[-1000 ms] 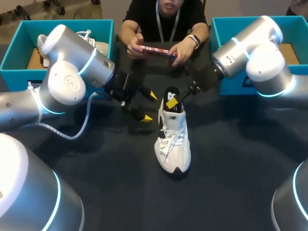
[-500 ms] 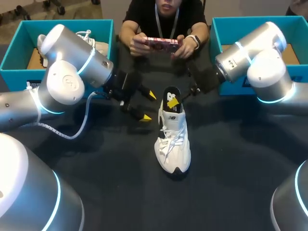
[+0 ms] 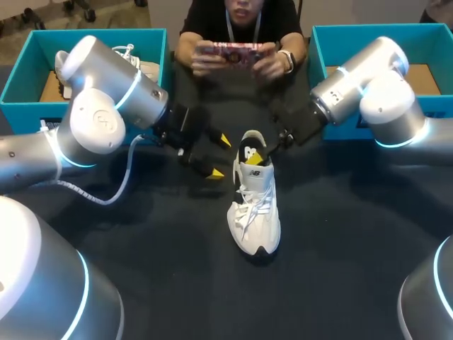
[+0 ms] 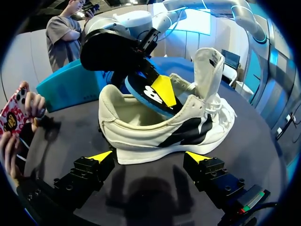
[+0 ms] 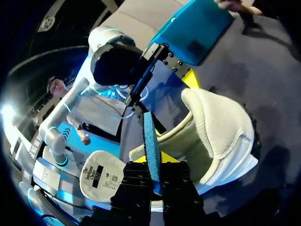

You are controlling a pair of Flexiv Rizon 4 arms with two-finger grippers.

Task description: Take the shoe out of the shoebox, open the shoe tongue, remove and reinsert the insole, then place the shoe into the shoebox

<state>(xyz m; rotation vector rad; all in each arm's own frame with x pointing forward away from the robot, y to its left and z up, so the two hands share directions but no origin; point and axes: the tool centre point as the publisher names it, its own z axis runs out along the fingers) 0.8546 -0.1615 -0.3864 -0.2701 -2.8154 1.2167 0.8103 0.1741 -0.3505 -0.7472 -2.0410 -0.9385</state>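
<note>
A white shoe (image 3: 253, 209) stands on the dark table, toe toward me, with its tongue (image 4: 208, 66) pulled upright. My right gripper (image 3: 259, 157) is at the heel opening, shut on the rear end of the blue-edged black insole (image 3: 248, 149), which sticks up out of the shoe. In the right wrist view the insole's blue edge (image 5: 151, 146) stands between the black fingers of that gripper (image 5: 155, 181), with the padded heel collar (image 5: 216, 136) beside it. My left gripper (image 3: 217, 156) is open just left of the heel. In its own view the left gripper (image 4: 149, 156) faces the shoe's side (image 4: 169, 129) without touching it.
A teal shoebox (image 3: 28, 67) at the back left holds another white shoe (image 3: 145, 69). A second teal shoebox (image 3: 425, 42) stands at the back right. A person's hands hold a phone (image 3: 230, 51) over the far table edge.
My right gripper has shut on the insole's rear end. The left arm has stayed put. The person lifted the phone.
</note>
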